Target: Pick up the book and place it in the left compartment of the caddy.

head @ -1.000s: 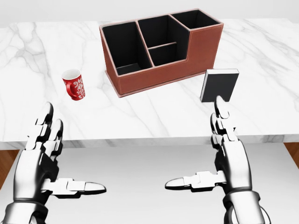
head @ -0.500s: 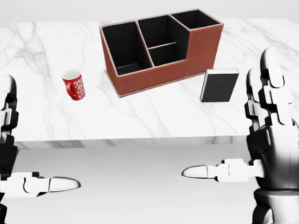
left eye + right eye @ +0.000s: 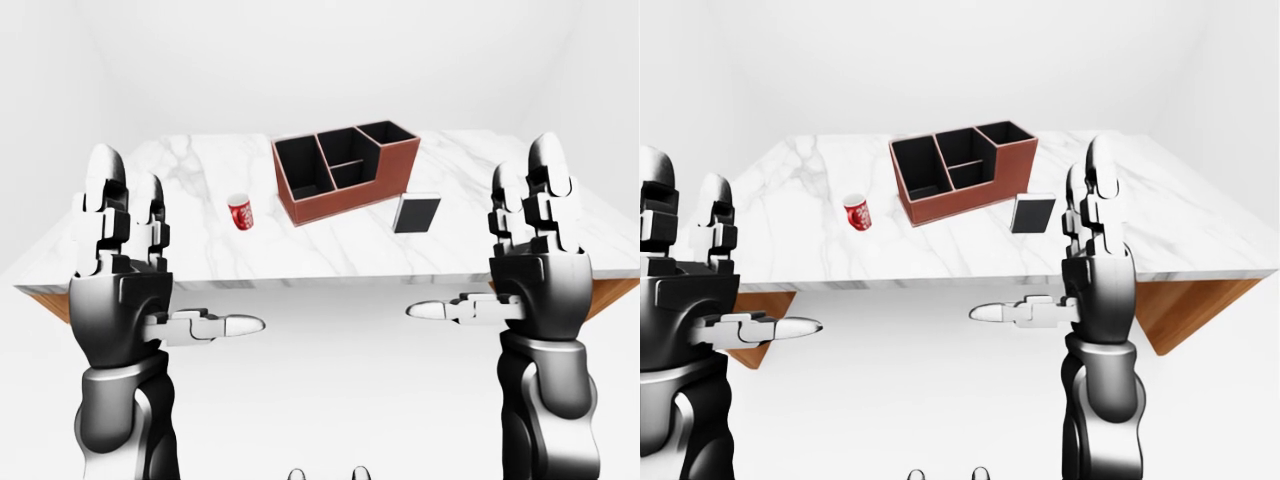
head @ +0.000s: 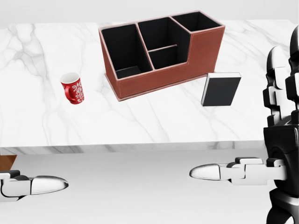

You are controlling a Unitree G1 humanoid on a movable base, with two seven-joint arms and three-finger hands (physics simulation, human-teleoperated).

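Book: the black book (image 4: 221,89) stands on the white marble bench (image 4: 140,119), a bit tilted. It is toward the right side of the bench, about halfway between the near edge and the far edge. Nothing holds it.

Caddy: the red-brown caddy (image 4: 161,49) sits near the far edge of the bench, around the middle. It is turned at a slant. Its dark compartments are all bare inside. The big left compartment (image 4: 124,49) is open at the top.

Book and caddy: the book is just beside the caddy's right end, on the side nearer the robot. It looks close, but I cannot tell if they touch.

Mug: a small red mug (image 4: 73,87) stands on the bench, left of the caddy and apart from it.

Right hand: the right hand (image 3: 535,255) is up in the air, off the near edge of the bench. Its fingers are spread, pointing up, and the thumb sticks out sideways. It holds nothing. In the head view the book is up and to the left of this hand, well apart from it.

Left hand: the left hand (image 3: 125,265) is also up, off the near edge on the left side. Its fingers are spread and it holds nothing. It is far from the book.
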